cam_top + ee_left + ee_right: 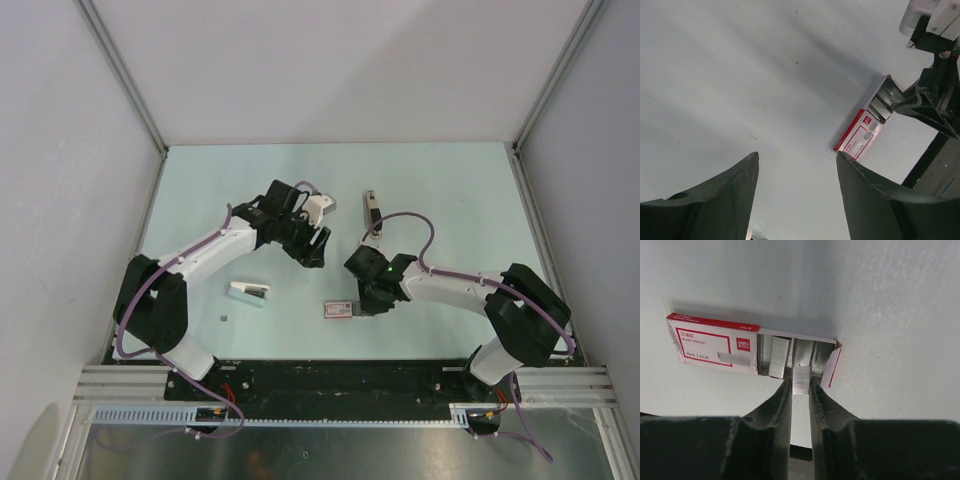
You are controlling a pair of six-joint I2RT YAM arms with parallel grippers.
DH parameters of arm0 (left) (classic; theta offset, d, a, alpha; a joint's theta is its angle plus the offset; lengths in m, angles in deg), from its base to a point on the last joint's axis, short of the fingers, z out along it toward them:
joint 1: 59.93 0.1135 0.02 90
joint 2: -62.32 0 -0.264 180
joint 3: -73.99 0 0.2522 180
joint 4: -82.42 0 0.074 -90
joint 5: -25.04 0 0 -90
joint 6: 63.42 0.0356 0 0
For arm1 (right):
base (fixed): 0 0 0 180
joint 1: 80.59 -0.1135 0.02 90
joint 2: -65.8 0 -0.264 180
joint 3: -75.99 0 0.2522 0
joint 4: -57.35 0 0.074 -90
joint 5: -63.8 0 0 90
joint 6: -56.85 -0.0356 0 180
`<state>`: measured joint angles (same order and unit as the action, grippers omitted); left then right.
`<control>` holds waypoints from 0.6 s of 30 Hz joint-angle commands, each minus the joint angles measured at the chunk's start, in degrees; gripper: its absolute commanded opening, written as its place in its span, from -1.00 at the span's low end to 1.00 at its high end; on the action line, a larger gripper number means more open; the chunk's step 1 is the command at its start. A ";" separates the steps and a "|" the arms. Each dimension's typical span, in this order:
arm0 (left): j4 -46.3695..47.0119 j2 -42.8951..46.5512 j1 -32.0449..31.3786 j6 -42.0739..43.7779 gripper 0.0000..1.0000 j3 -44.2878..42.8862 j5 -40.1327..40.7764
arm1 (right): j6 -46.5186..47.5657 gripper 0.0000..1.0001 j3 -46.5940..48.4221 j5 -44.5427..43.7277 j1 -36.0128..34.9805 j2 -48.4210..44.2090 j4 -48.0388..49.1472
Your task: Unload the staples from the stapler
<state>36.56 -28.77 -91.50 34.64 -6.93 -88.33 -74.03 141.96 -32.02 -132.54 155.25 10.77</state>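
The stapler (370,207), slim and black with a cream end, lies on the table beyond both grippers, with nothing touching it. My right gripper (801,382) is shut on a short silver strip of staples (801,378), held at the open end of a red-and-white staple box (715,342). More strips lie inside the box. From above, the right gripper (366,297) sits just right of the box (340,308). My left gripper (316,247) hangs open and empty over bare table, its fingers (730,190) wide apart, and the box (858,134) lies ahead of it to the right.
A white-and-teal oblong object (248,292) lies near the left arm, and a tiny grey piece (224,318) sits in front of it. White walls with metal rails enclose the pale green table (450,190) on three sides.
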 commanded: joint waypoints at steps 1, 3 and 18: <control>0.86 1.22 -0.74 3.45 0.37 0.40 -2.39 | 0.24 -0.71 1.80 -2.02 -0.44 0.42 -1.08; 0.86 1.25 -0.70 3.39 0.37 0.37 -2.38 | 0.16 -0.71 1.79 -2.11 -0.51 0.34 -1.21; 0.82 1.69 -0.99 3.72 0.37 0.92 -2.33 | -0.29 -0.49 1.87 -1.89 -1.41 0.81 -0.50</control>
<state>36.58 -28.77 -91.94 34.72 -6.82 -89.14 -74.05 141.96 -32.88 -133.39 155.49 10.40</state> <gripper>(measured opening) 0.684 0.235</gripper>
